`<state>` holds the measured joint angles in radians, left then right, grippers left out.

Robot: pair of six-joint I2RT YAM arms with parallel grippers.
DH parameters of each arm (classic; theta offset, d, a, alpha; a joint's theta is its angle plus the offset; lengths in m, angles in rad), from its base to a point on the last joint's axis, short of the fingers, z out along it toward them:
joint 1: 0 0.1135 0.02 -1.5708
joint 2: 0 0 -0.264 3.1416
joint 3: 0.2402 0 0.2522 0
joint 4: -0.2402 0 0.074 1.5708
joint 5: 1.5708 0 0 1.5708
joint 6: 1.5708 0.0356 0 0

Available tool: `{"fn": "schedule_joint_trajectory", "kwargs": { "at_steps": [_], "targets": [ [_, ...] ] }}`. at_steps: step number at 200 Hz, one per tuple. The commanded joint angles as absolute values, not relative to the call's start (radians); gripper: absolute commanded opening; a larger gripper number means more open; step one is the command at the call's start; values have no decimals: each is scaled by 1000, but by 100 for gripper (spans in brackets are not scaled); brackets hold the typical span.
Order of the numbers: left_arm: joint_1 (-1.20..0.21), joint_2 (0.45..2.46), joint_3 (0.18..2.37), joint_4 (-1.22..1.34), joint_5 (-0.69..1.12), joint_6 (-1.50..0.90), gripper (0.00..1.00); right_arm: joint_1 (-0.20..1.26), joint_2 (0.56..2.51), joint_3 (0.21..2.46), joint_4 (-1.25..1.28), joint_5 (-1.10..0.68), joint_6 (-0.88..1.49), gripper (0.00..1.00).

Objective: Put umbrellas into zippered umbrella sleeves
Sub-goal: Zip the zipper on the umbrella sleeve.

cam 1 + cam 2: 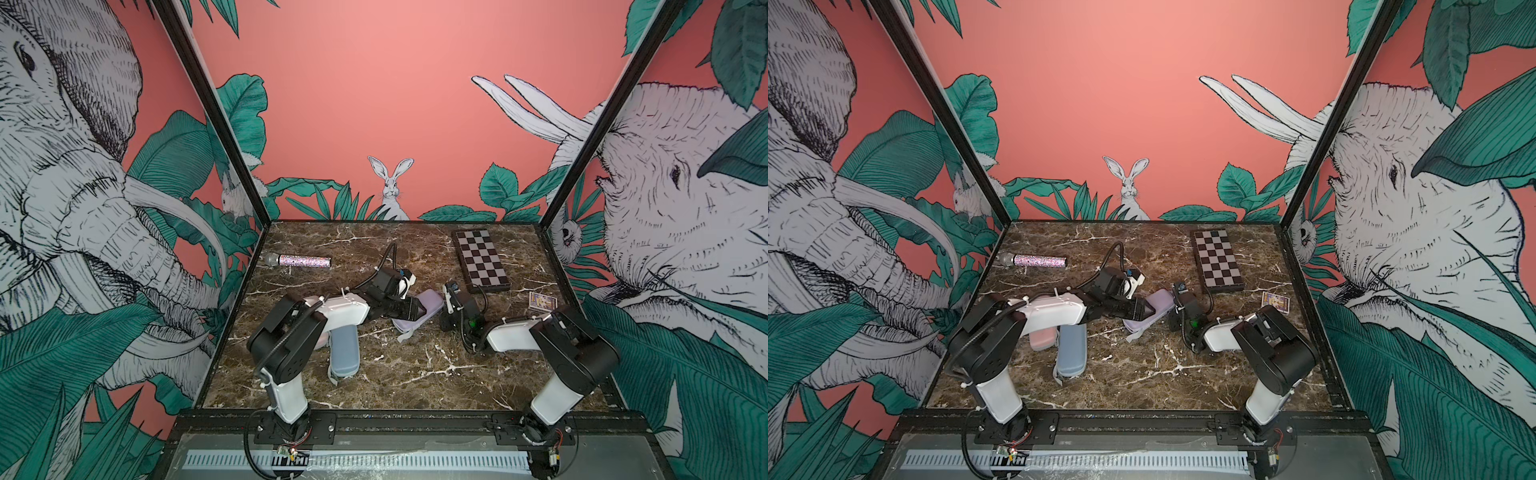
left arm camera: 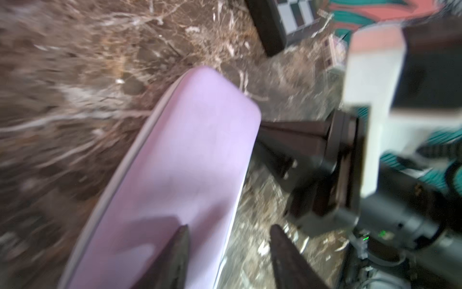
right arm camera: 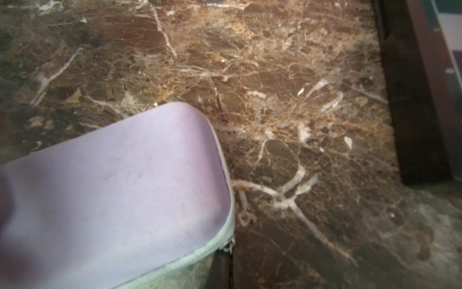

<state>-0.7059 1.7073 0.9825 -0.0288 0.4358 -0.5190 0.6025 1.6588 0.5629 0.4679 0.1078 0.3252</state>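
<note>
Your left fingers [image 2: 180,255] straddle the lilac case [image 2: 187,150] edge, released; your right fingers [image 2: 295,135], clenched at its end, likely work the zip [image 3: 231,244].

Counter [image 1: 415,374]: microphone [image 1: 303,261] at rear left; checkered board [image 1: 480,259] at rear right, with the card box [image 1: 541,304] near it, towards the front. Centre case [image 1: 430,303] lies slantwise mid-counter. At front left, inner case [image 1: 345,353] lies just right of outer case [image 1: 1042,338].
</note>
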Motion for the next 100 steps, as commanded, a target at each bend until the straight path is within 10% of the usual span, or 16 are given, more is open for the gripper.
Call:
{"fn": "schedule_joint_trajectory", "kwargs": {
  "at_steps": [1,100],
  "targets": [
    [-708,1566,1005,-231,415,-526,59,619,1608,544,371,26,392,0],
    [-832,1490,633,147,319,-797,65,824,1485,597,186,-189,612,0]
  ]
}}
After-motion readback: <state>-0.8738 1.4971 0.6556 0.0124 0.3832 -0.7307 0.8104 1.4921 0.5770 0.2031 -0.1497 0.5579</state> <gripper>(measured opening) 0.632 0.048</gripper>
